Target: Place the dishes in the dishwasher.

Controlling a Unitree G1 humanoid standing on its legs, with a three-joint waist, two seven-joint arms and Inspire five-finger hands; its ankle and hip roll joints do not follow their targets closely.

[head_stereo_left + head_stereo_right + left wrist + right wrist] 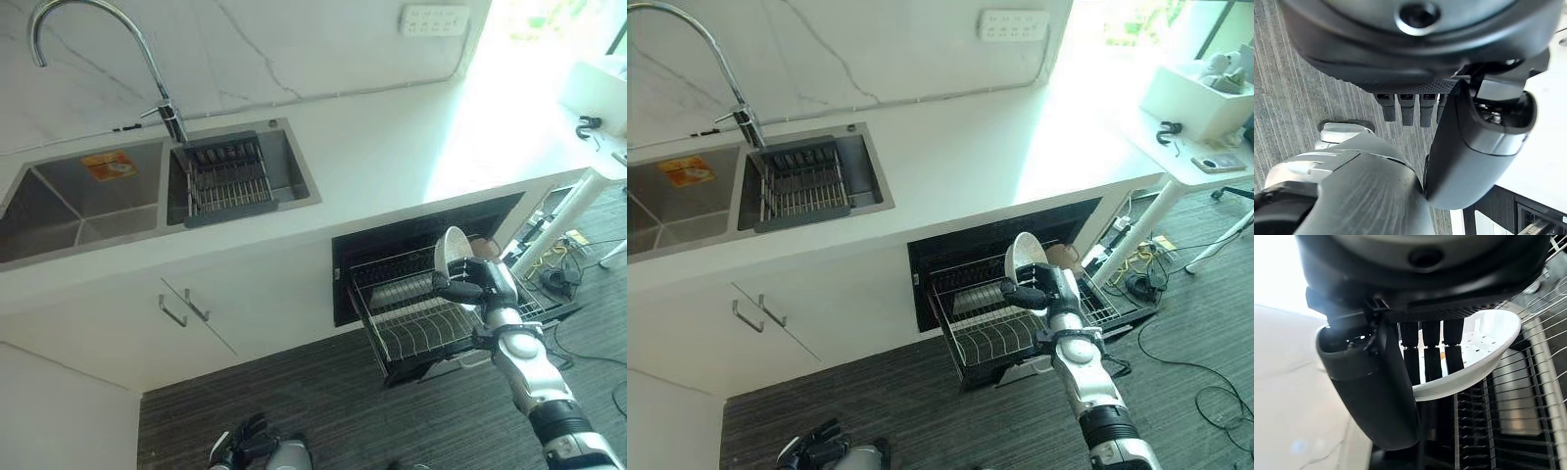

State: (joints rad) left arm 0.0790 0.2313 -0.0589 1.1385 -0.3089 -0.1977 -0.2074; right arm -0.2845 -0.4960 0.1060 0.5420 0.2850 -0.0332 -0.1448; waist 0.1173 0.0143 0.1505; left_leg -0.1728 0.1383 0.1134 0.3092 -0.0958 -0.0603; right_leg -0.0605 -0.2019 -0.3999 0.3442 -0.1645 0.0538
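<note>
The right hand (485,284) reaches out over the pulled-out dishwasher rack (411,328), its fingers (1432,352) and thumb pinching the rim of a white bowl (453,253). The bowl stands on edge in that grip, above the rack's right half and just in front of the dark dishwasher opening (392,240); whether it touches the wires cannot be told. The left hand (245,446) hangs low at the near edge of the scene over the floor, fingers (1400,105) straight and relaxed, holding nothing.

The white table (392,147) runs from left to far right, with a marble-patterned wall behind it. Set into its left part is a steel double sink (59,201); the left basin carries an orange sticker (108,164), and the right basin holds a wire drainer basket (227,176). A curved chrome faucet (93,29) rises behind the sink. The dishwasher rack under the table's right part has rows of wire tines, with a brownish round dish at the right back, behind the right hand. White cabinet doors with two metal handles (181,308) sit under the sink. The floor (323,401) is dark striped carpet. A white wall socket strip (436,18) is on the far wall.
</note>
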